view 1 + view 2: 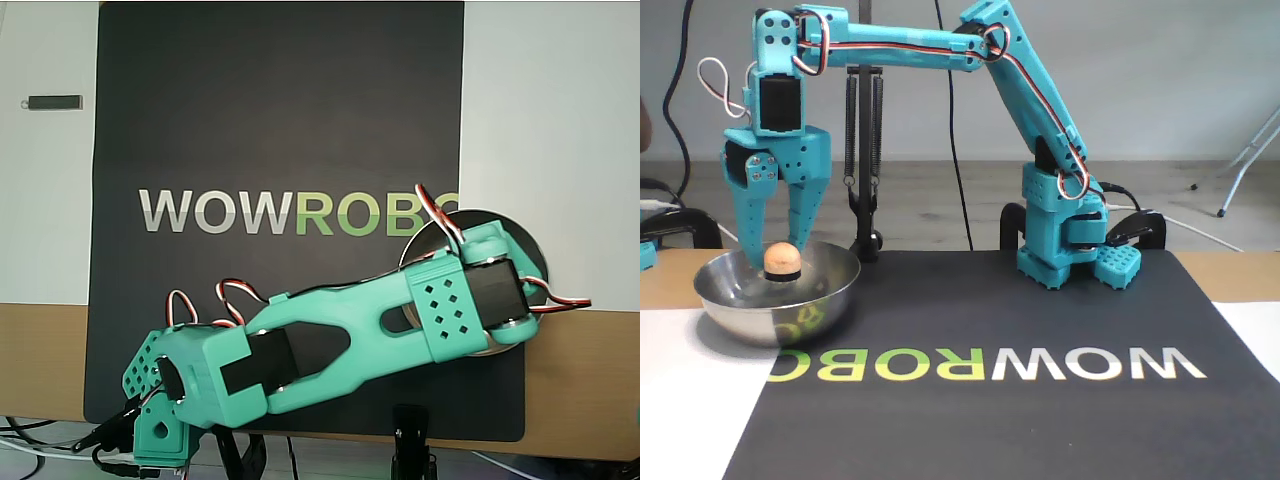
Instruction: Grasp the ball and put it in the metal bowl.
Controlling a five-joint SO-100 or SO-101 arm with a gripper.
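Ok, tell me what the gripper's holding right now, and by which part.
The gripper holds the ball by its opposite sides, a finger on each, inside the metal bowl.

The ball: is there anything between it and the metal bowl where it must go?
Nothing visible stands in the way. In the fixed view the ball sits between the fingers of the hand, inside the metal bowl. The overhead view hides the ball under the arm.
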